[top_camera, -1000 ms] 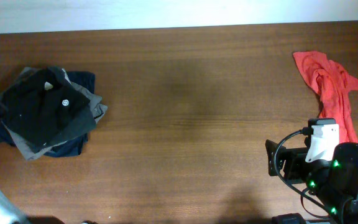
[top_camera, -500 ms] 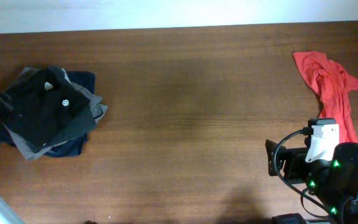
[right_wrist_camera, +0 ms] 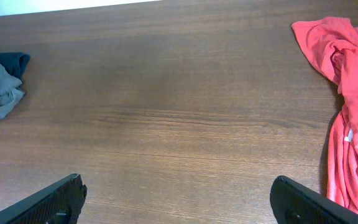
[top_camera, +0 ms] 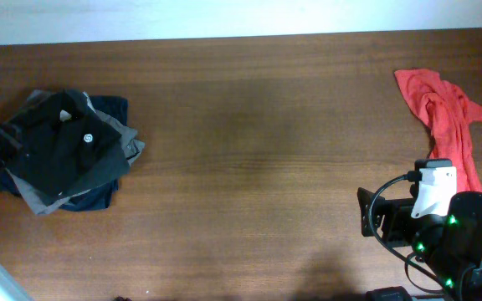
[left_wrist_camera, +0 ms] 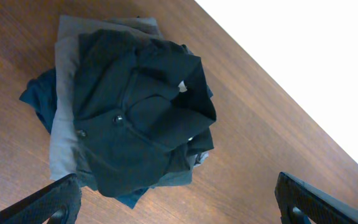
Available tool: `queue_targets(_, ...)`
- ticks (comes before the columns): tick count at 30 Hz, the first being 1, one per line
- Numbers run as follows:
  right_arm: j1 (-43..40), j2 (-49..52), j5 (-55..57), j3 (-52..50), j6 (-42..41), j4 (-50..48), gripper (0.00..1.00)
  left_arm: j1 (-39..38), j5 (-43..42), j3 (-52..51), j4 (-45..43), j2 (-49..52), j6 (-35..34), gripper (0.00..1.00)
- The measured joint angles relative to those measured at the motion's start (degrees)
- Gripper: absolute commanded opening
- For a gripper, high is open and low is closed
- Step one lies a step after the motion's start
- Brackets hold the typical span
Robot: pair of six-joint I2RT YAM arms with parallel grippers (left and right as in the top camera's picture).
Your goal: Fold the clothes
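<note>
Brown wood table point(top_camera: 258, 167) fills the overhead view. At its left end the black T-shirt point(top_camera: 61, 146) lies bundled on top of a stack, over a grey garment point(top_camera: 132, 144) and a navy garment point(top_camera: 115, 106). The bundle sits skewed like a diamond, its longer line running roughly from far edge to near edge, with the neck label point(left_wrist_camera: 181, 87) at the far end. A red-orange garment point(top_camera: 446, 117) lies crumpled far right. The left gripper point(left_wrist_camera: 179, 204) hangs at the stack's left side, jaws spread wide and empty. The right gripper point(right_wrist_camera: 179, 202) is equally wide and empty. A white mark point(top_camera: 87, 138) shows on the shirt
</note>
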State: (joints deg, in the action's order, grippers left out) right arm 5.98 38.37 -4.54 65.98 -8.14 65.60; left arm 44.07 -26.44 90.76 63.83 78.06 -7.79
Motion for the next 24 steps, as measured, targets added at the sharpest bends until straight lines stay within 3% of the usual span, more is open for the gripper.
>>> queue_targets(8,0.0,0.0,0.0,0.0,0.02,-0.02,0.99,-2.71,-4.57,0.0,0.0,0.0,3.02,0.99)
queue_targets(17,0.0,0.07,0.0,0.0,0.0,0.0,0.99,-24.0,-6.1,0.0,-0.96,0.04,11.17,0.99)
queue_targets(21,0.0,0.11,0.0,0.0,-0.02,-0.02,0.99,-33.53,-1.29,0.0,-0.81,0.04,12.98,0.99)
queue_targets(24,0.0,0.11,0.0,0.0,-0.02,0.0,0.99,-38.84,8.83,0.0,-0.09,0.04,13.46,0.99)
